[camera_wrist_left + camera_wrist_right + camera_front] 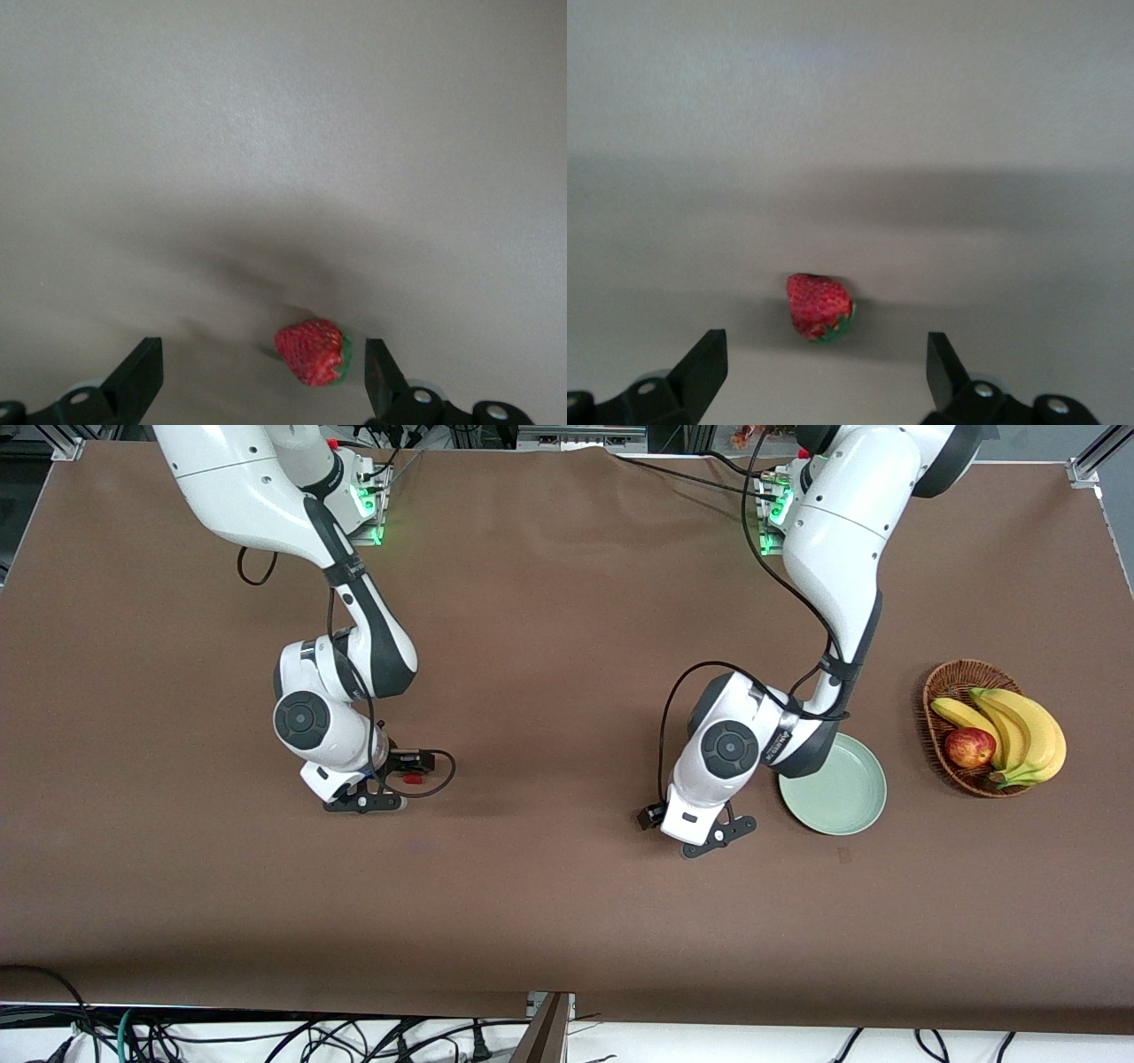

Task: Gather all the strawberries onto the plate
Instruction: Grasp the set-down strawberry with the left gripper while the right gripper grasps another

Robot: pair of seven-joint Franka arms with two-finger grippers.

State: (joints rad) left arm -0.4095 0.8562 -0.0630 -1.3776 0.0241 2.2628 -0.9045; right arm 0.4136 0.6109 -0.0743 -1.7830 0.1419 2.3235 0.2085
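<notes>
In the left wrist view a small red strawberry (pixel 312 352) lies on the brown table between the fingers of my open left gripper (pixel 261 356), closer to one finger and touching neither. That gripper (pixel 719 837) hangs low over the table beside the pale mint-green plate (pixel 837 790), and its hand hides this berry in the front view. A second strawberry (pixel 819 305) lies just outside the gap of my open right gripper (pixel 824 351). It shows as a red spot (pixel 411 778) under the wrist of the right gripper (pixel 365 803), toward the right arm's end. The plate holds nothing.
A brown wicker basket (pixel 941 691) with bananas (pixel 1028 731) and a red apple (pixel 969 747) stands beside the plate, toward the left arm's end of the table. Cables hang along the table's near edge.
</notes>
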